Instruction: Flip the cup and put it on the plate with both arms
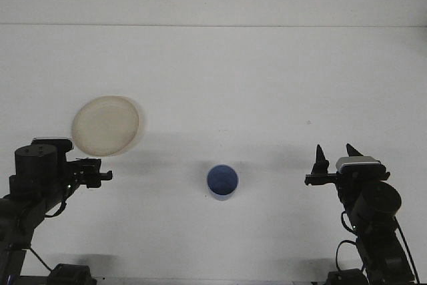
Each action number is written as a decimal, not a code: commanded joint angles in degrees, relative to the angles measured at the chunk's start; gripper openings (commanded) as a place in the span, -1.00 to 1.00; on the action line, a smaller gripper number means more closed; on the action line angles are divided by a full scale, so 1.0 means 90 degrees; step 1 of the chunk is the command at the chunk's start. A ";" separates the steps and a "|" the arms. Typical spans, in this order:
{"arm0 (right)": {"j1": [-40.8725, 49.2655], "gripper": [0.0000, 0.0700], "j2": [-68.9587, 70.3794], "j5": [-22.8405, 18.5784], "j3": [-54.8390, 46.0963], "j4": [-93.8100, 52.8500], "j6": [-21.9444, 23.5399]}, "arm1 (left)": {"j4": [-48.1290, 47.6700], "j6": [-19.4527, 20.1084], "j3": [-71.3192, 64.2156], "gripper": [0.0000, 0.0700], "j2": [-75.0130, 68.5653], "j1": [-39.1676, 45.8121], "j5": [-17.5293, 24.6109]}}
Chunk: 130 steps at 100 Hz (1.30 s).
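Observation:
A small blue cup (221,181) stands on the white table, near the front and in the middle, with its round blue top towards the camera. A beige plate (105,125) lies flat at the left. My left gripper (97,173) hovers just below the plate's front edge and points right, towards the cup, well short of it. My right gripper (335,152) stands open to the right of the cup, its two dark fingertips pointing up and away with nothing between them. Neither gripper touches the cup or the plate.
The white table (267,85) stretches back to a pale wall. A tiny dark speck (308,123) lies on the table to the right of the middle. Both arm bases sit at the front corners.

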 commanded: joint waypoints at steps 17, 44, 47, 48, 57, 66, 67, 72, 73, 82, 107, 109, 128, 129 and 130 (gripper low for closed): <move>0.0012 0.36 0.0036 0.0019 -0.0007 0.0075 -0.0073 | -0.0168 -0.0007 0.0126 0.42 0.0027 -0.0015 0.0034; 0.0012 0.36 0.0036 0.0019 -0.0007 0.0114 -0.0073 | -0.0629 -0.0015 0.0427 0.42 0.0364 -0.0512 0.0034; 0.0012 0.37 0.0036 0.0019 -0.0007 0.0114 -0.0073 | -0.0685 -0.0019 0.0520 0.42 0.0471 -0.0639 0.0034; 0.0012 0.36 0.0036 0.0019 -0.0007 0.0114 -0.0073 | -0.0709 -0.0022 0.0554 0.42 0.0510 -0.0682 0.0034; 0.0012 0.37 0.0036 0.0019 -0.0007 0.0114 -0.0073 | -0.0848 -0.0129 0.0884 0.42 0.0903 -0.1139 0.0034; 0.0012 0.37 0.0036 0.0019 -0.0007 0.0114 -0.0073 | -0.0872 -0.0172 0.1256 0.40 0.1372 -0.1712 0.0029; 0.0012 0.36 0.0036 0.0017 -0.0007 0.0114 -0.0073 | -0.0869 -0.0175 0.1294 0.40 0.1423 -0.1775 0.0024; 0.0012 0.37 0.0036 0.0019 -0.0007 0.0114 -0.0073 | -0.0852 -0.0187 0.1506 0.40 0.1710 -0.2096 -0.0017; 0.0012 0.36 0.0036 0.0019 -0.0007 0.0114 -0.0073 | -0.0848 -0.0187 0.1554 0.40 0.1773 -0.2161 -0.0022; 0.0012 0.37 0.0036 0.0017 -0.0007 0.0114 -0.0073 | -0.0799 -0.0238 0.1972 0.40 0.2365 -0.2703 -0.0068; 0.0012 0.37 0.0036 0.0019 -0.0007 0.0112 -0.0073 | -0.0770 -0.0304 0.3150 0.40 0.3925 -0.3854 -0.0068; 0.0012 0.37 0.0036 0.0017 -0.0007 0.0112 -0.0073 | -0.0765 -0.0304 0.3223 0.40 0.4034 -0.3929 -0.0068; 0.0012 0.37 0.0036 0.0019 -0.0007 0.0114 -0.0073 | -0.0748 -0.0282 0.3623 0.27 0.4852 -0.4461 -0.0165; 0.0012 0.37 0.0036 0.0017 -0.0007 0.0114 -0.0073 | -0.0748 -0.0279 0.3628 0.27 0.4891 -0.4483 -0.0182; 0.0012 0.36 0.0036 0.0017 -0.0007 0.0114 -0.0073 | -0.0746 -0.0279 0.3633 0.27 0.4925 -0.4503 -0.0204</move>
